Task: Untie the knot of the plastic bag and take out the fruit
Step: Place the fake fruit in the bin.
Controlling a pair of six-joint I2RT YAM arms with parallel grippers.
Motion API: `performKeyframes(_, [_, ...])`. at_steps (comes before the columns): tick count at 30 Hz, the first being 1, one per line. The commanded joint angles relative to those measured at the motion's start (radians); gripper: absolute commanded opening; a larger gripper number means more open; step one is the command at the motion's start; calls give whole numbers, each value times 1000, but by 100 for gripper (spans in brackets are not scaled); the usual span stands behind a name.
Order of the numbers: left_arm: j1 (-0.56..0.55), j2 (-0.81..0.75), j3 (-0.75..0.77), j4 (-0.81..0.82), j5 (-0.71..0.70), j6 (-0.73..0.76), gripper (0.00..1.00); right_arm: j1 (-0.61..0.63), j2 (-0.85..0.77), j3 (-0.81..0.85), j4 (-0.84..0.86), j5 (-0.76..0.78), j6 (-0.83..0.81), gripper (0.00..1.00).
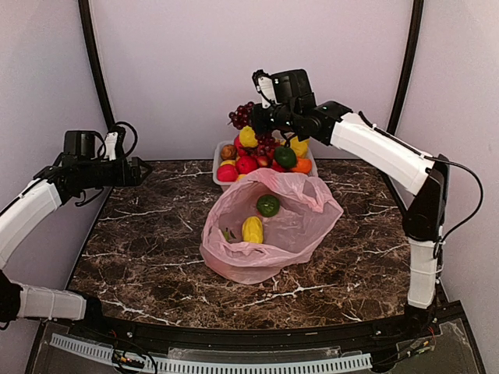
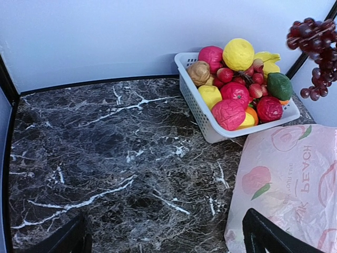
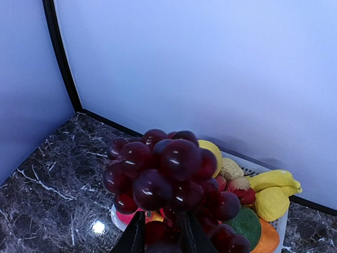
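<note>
The pink plastic bag (image 1: 273, 234) lies open in the middle of the table; no knot shows. Inside it are a green round fruit (image 1: 267, 205) and a yellow oblong fruit (image 1: 252, 229). My right gripper (image 1: 259, 118) is opening around a dark purple grape bunch (image 1: 242, 115), held in the air above the white basket (image 1: 217, 150). In the right wrist view the grapes (image 3: 168, 179) fill the space over my gripper (image 3: 162, 240). My left gripper (image 1: 146, 171) is open and empty, high over the table's left side; its view shows the bag (image 2: 287, 179) at lower right.
The white basket (image 2: 200, 118) at the back is heaped with red, yellow, green and orange toy fruit. Pale walls close the back and sides. Bare dark marble table (image 2: 105, 158) spreads to the left of the bag and basket.
</note>
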Motion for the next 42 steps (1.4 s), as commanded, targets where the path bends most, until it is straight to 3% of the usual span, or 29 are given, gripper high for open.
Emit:
performKeyframes(1, [4, -45, -48, 20, -106, 60, 99, -26, 83, 100, 36, -23, -69, 23])
performKeyframes(8, [7, -37, -60, 30, -132, 68, 99, -61, 210, 191, 64, -47, -99, 25])
performKeyframes(14, [7, -14, -72, 47, -57, 62, 99, -78, 231, 174, 55, -131, -68, 29])
performKeyframes(20, [7, -16, -81, 62, -6, 56, 99, -83, 173, 51, 45, -203, -43, 50])
performKeyframes(29, [-1, -27, -105, 119, 135, 1, 99, -85, 209, 32, -3, -236, -26, 76])
performKeyframes(37, [-176, 37, -104, 205, 185, -141, 99, -98, 263, 40, -20, -240, -6, 85])
performKeyframes(42, [-311, 98, -140, 372, 248, -288, 99, -105, 288, 44, -20, -255, -9, 87])
